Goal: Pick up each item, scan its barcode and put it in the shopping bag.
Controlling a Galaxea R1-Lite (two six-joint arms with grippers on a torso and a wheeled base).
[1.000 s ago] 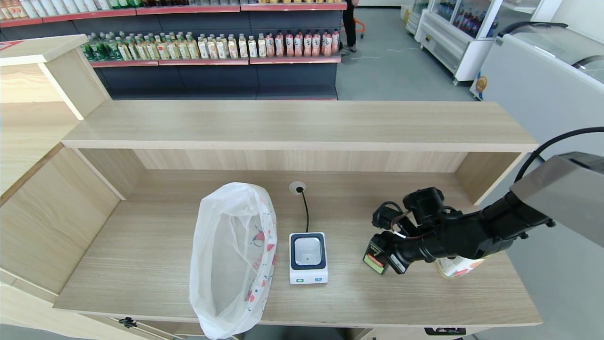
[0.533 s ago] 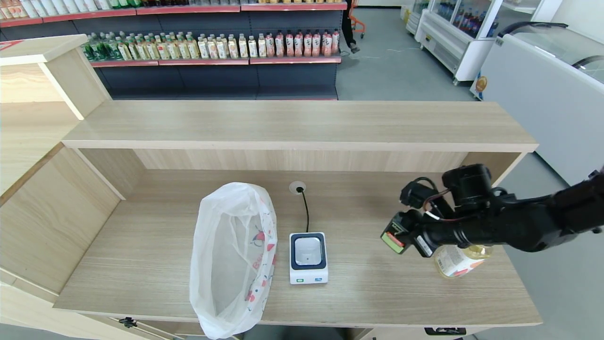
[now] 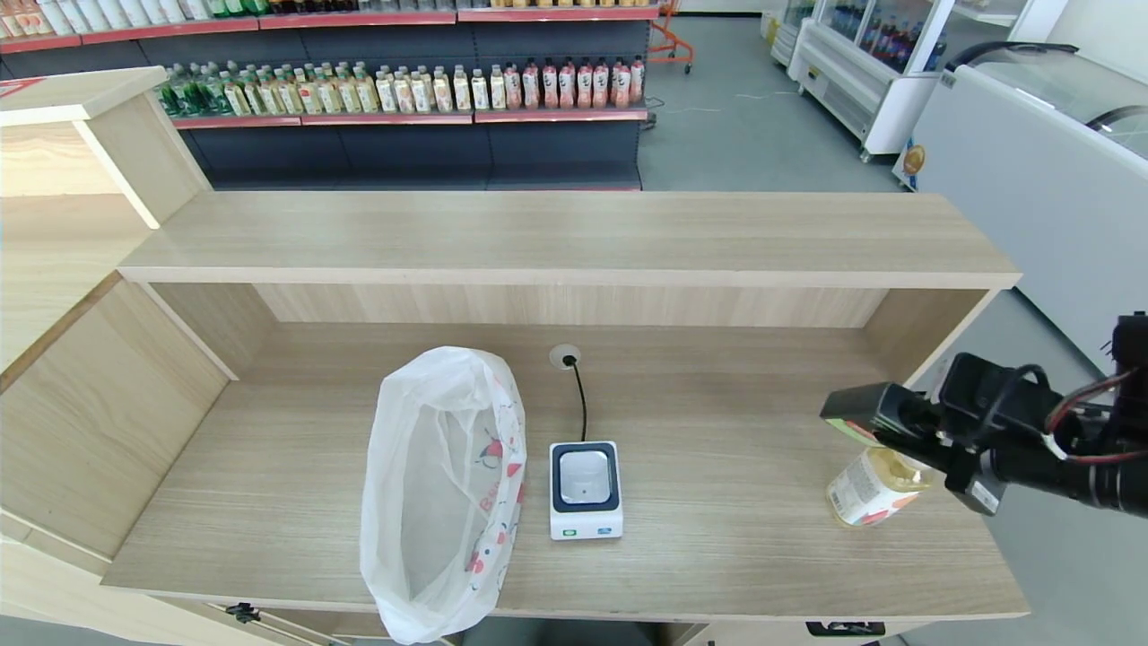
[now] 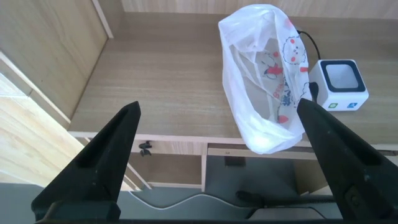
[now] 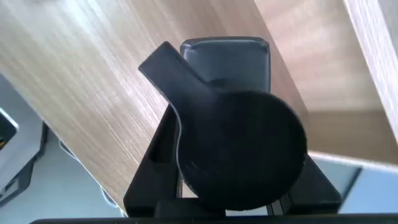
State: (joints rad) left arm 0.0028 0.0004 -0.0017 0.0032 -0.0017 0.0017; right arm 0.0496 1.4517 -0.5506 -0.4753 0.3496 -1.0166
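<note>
On the counter (image 3: 717, 556), shopping bag (image 3: 444, 502) beside scanner (image 3: 586, 489), bottle (image 3: 870, 493) near right edge

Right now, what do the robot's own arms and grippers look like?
The right arm is a black, rounded tube with red wires looping by the wrist, a boxy black module on top and a small white sticker below. The right gripper is dark and blocky, with a green and red patch on the item it holds. The left gripper has two matte black, wedge-shaped fingers.
</note>
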